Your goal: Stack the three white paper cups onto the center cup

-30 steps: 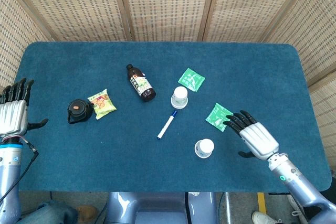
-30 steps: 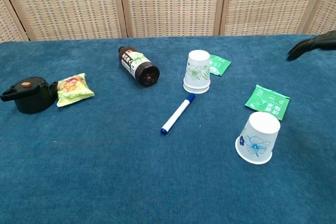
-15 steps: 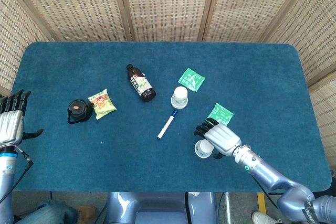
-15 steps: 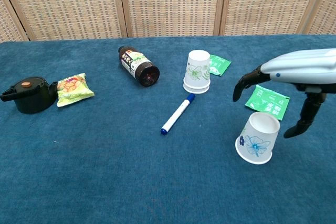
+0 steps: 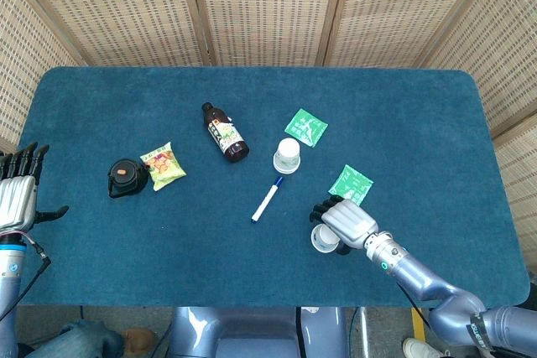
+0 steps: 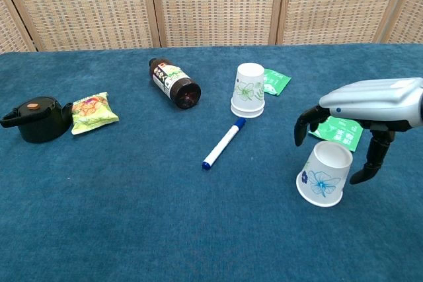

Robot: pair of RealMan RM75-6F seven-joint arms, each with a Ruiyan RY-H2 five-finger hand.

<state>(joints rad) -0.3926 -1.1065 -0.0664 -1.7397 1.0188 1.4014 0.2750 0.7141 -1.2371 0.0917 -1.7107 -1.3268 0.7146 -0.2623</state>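
The right hand (image 6: 362,113) hovers just above an upside-down paper cup (image 6: 323,174), fingers spread and curled around it, holding nothing. That cup is white with a blue flower print, base up, tilted slightly. Beyond the hand's fingertips stands the center stack (image 6: 248,90), also inverted, upright, green-printed. The left hand (image 5: 18,199) is spread at the table's (image 5: 419,123) edge.

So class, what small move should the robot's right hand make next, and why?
Probably lower and close around the upturned white paper cup with the blue flower. The right hand hovers just above it, fingers spread on either side and not touching, while the two-cup centre stack awaits it.
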